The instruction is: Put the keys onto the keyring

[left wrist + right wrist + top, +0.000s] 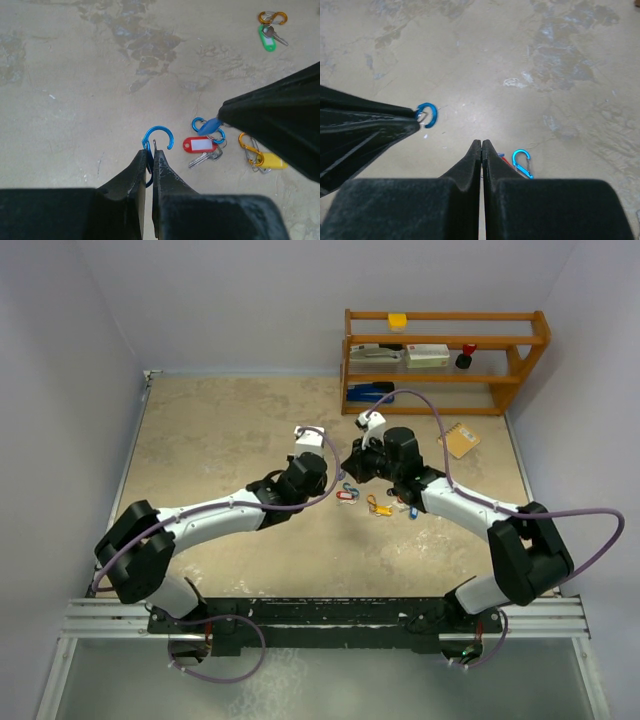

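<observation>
My left gripper [151, 151] is shut on a blue carabiner keyring [162, 131] whose gate stands open, held well above the table. My right gripper [221, 117] is shut, and a blue plastic tag [210, 126] pokes from its tip, close to the right of the keyring; the key itself is hidden. In the right wrist view my right gripper [481, 142] faces the keyring [429, 114]. On the table lie a red-tagged key [200, 145], a yellow-tagged key [270, 160] and a green-tagged key [268, 39]. From above, both grippers meet at mid-table [342, 475].
Loose clips lie among the keys: a blue one [522, 162] and orange ones [250, 145] [272, 17]. A wooden shelf [440, 360] with office items stands at the back right, and an orange notepad [460, 438] lies before it.
</observation>
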